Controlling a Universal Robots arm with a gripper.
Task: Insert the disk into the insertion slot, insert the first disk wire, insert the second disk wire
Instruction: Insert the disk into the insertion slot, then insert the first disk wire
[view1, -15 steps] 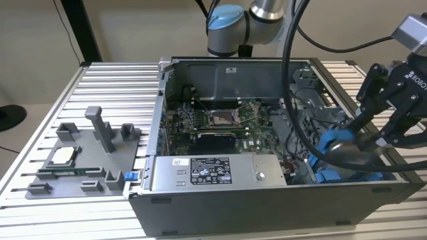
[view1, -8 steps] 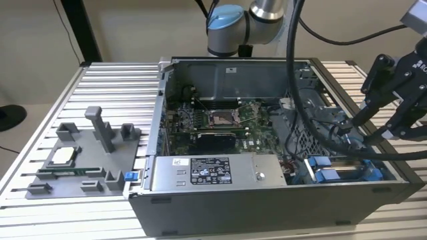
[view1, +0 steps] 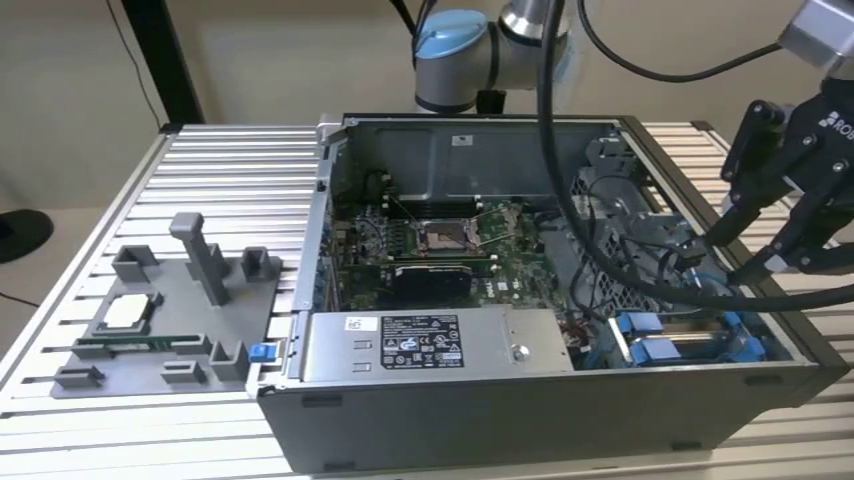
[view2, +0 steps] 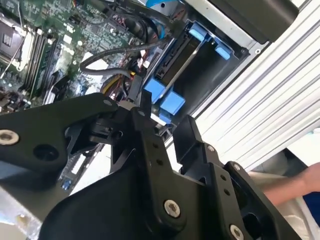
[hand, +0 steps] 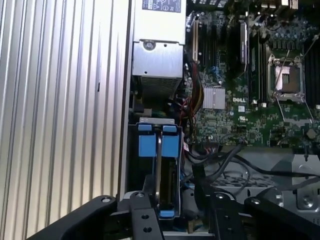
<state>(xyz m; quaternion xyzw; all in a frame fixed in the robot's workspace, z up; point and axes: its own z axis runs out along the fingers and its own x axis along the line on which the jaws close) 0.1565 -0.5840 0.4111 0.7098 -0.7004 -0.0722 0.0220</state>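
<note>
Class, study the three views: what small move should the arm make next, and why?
Probably ease the open claw straight down onto the disk. It already stands on edge in the insertion slot, its blue frame close to the claw; whether it is fully seated is unclear.

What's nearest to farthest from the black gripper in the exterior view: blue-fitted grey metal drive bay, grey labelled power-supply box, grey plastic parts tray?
1. drive bay, just below the gripper
2. power-supply box, inside the case, middle
3. parts tray, outside the case, the exterior view's left
</note>
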